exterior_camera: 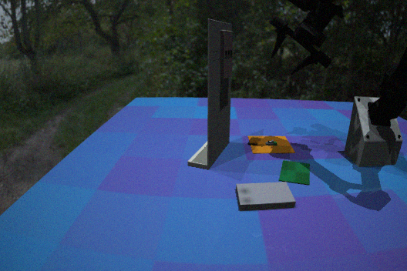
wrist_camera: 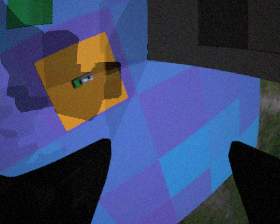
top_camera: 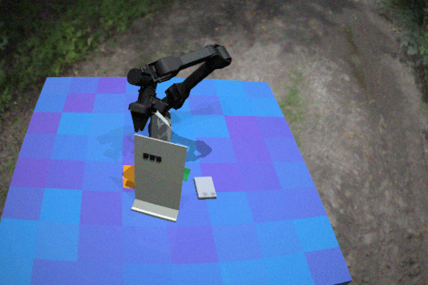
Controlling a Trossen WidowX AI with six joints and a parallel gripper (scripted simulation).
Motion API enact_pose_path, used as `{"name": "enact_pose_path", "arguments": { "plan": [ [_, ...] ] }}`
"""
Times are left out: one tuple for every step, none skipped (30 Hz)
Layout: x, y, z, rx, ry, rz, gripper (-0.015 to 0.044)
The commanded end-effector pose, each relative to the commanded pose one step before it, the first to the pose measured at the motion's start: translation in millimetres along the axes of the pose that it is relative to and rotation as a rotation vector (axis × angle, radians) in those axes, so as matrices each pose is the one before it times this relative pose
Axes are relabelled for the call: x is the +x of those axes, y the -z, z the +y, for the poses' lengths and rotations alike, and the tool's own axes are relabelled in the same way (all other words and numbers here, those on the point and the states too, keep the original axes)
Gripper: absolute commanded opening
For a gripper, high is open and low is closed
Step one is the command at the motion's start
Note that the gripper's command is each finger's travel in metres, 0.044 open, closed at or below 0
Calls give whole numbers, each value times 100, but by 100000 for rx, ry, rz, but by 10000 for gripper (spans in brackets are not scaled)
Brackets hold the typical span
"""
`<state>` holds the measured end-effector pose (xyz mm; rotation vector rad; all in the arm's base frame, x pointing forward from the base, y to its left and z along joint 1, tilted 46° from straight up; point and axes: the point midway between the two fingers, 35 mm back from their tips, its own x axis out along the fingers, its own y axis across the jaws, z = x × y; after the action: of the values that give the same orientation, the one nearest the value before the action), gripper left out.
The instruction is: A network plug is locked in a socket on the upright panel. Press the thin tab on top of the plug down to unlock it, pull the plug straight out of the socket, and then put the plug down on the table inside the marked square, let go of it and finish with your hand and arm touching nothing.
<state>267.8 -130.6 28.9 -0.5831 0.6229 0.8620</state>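
The small plug (exterior_camera: 270,142) (wrist_camera: 83,80) lies flat on the orange marked square (exterior_camera: 283,147) (wrist_camera: 71,106) (top_camera: 127,178), on the table behind the upright grey panel (top_camera: 158,179) (exterior_camera: 216,93) (wrist_camera: 184,23). The panel's sockets (top_camera: 152,158) (wrist_camera: 223,16) look empty. My gripper (exterior_camera: 287,58) (wrist_camera: 172,148) (top_camera: 149,123) is open and empty. It hangs high above the table, up and away from the plug, and touches nothing.
A green patch (exterior_camera: 294,172) (top_camera: 186,173) lies beside the orange square. A flat grey slab (exterior_camera: 265,195) (top_camera: 205,188) lies in front of it. The arm's grey base (exterior_camera: 370,135) stands at the right.
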Motion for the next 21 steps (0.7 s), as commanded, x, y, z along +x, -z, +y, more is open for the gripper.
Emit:
{"name": "enact_pose_path", "arguments": {
  "plan": [
    [-130,-115,-98,-936,440,-140,419],
    [0,0,0,0,0,0,440],
    [0,0,0,0,0,0,440],
    [0,0,0,0,0,0,440],
    [0,0,0,0,0,0,440],
    [0,0,0,0,0,0,440],
    [0,0,0,0,0,0,440],
    [0,0,0,0,0,0,440],
    [0,0,0,0,0,0,440],
    [0,0,0,0,0,0,440],
    [0,0,0,0,0,0,440],
    [0,0,0,0,0,0,440],
    [0,0,0,0,0,0,440],
    [0,0,0,0,0,0,440],
    [0,0,0,0,0,0,440],
    [0,0,0,0,0,0,440],
    [0,0,0,0,0,0,440],
    [0,0,0,0,0,0,440],
    [0,0,0,0,0,0,440],
    [0,0,0,0,0,0,440],
    [0,0,0,0,0,0,440]
  ]
}}
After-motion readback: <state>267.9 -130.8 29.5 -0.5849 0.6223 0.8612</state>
